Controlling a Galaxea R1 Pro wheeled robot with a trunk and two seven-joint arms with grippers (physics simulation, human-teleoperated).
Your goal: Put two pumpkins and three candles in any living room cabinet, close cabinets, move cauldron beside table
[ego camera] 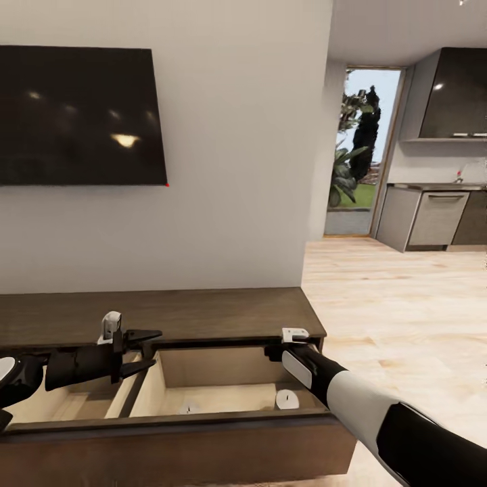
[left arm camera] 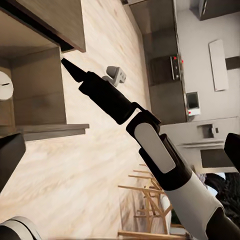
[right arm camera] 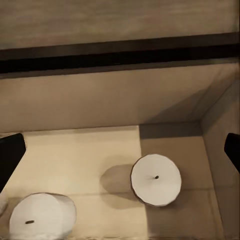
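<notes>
The cabinet (ego camera: 203, 312) is a long, low, dark brown unit under the TV, and its two pale-lined drawers stand pulled out. Two off-white candles (ego camera: 287, 399) (ego camera: 189, 408) stand upright in the right drawer (right arm camera: 75, 155); the right wrist view looks down on them (right arm camera: 156, 179) (right arm camera: 42, 216). My right gripper (ego camera: 274, 352) hangs open above the back right corner of that drawer, holding nothing. My left gripper (ego camera: 150, 350) is open and empty over the divider between the drawers. One candle (left arm camera: 3, 85) shows in the left wrist view. The pumpkins and the cauldron are out of view.
A black TV (ego camera: 78, 115) hangs on the wall above the cabinet. Light wooden floor (ego camera: 399, 304) runs right toward a doorway (ego camera: 362, 149) and grey kitchen cupboards (ego camera: 436, 216). Wooden chairs (left arm camera: 147, 200) show in the left wrist view.
</notes>
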